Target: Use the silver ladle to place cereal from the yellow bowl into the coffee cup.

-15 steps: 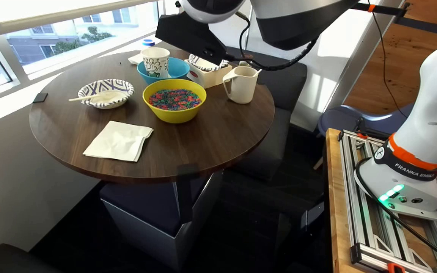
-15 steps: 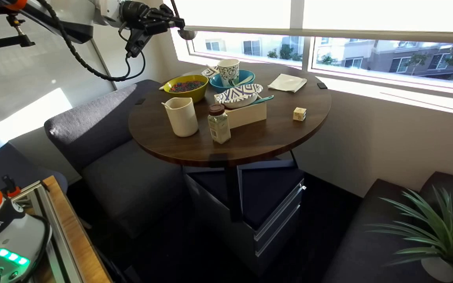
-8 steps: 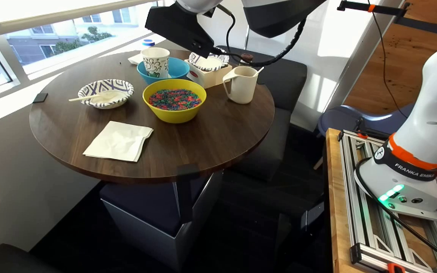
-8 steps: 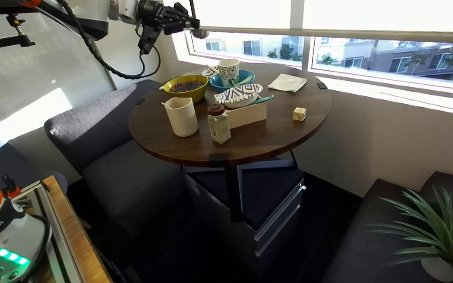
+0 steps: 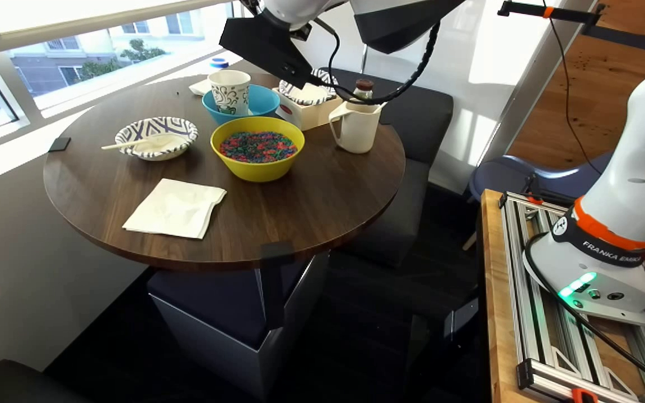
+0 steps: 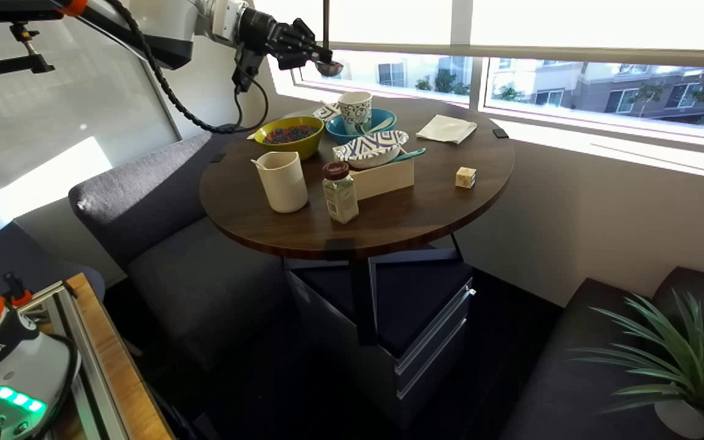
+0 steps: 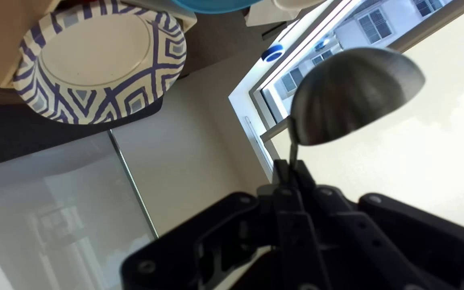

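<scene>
My gripper (image 6: 324, 54) is shut on the thin handle of the silver ladle (image 6: 330, 69), high over the table. The handle rises upright and the round scoop hangs just below the fingertips. In the wrist view the fingertips (image 7: 292, 171) pinch the handle beside the scoop (image 7: 353, 96); I cannot tell what the scoop holds. The yellow bowl (image 5: 261, 170) holds the cereal (image 5: 258, 146), small red, green and blue pieces; the bowl (image 6: 304, 146) also shows in an exterior view. The patterned paper coffee cup (image 5: 230, 92) stands upright in a blue bowl; the cup (image 6: 355, 110) is below and right of the scoop.
The blue bowl (image 6: 382, 119) is beside the yellow bowl. A box (image 6: 385, 180) carries a striped bowl (image 6: 370, 150). A white pitcher (image 6: 283, 183) and a jar (image 6: 340, 198) stand at the robot's side. Another striped bowl (image 5: 157, 154) and a napkin (image 5: 174, 207) lie on the table.
My gripper has moved right in an exterior view and then lower, carrying the ladle toward the cup. The handle has come more upright. Things on the table have not moved.
</scene>
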Robot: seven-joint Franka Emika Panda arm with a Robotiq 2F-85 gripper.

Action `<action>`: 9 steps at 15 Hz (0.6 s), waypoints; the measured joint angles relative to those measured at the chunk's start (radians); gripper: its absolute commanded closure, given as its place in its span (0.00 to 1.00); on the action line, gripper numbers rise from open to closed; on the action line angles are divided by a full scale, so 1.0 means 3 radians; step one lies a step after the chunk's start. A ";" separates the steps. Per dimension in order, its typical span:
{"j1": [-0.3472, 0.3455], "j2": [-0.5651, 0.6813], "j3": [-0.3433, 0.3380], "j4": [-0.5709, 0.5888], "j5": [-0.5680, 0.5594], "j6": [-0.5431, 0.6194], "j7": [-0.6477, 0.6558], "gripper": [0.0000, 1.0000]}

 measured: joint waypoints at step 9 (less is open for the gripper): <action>-0.0178 0.0143 -0.0129 0.0184 0.0576 0.0562 -0.0489 0.99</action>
